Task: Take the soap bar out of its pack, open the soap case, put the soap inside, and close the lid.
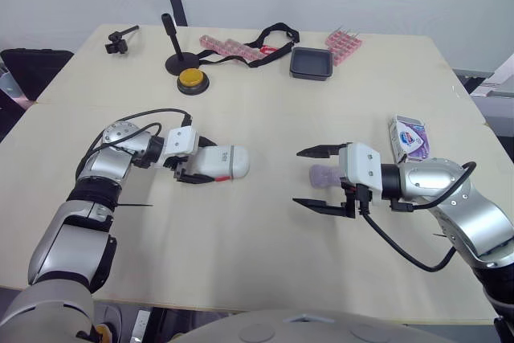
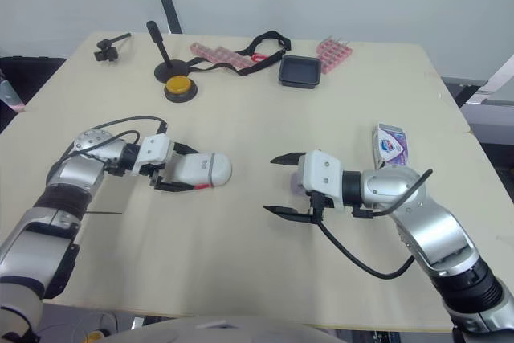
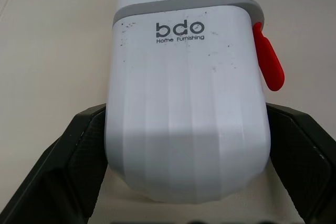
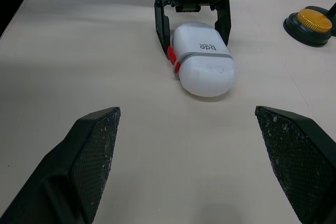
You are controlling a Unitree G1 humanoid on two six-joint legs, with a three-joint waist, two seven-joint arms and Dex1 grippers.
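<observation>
The left gripper (image 1: 199, 163) is clamped on the rounded end of the white soap case (image 1: 226, 162), one black finger on each side. The case lies on its side on the table (image 1: 257, 255), lid shut, its red tab (image 3: 268, 62) to one side. The right gripper (image 1: 299, 176) faces the case, well apart from it, its fingers spread wide. The purple soap bar (image 1: 324, 175) lies on the table beneath that gripper. The opened soap pack (image 1: 408, 136) lies beyond the right arm, near the table's edge.
</observation>
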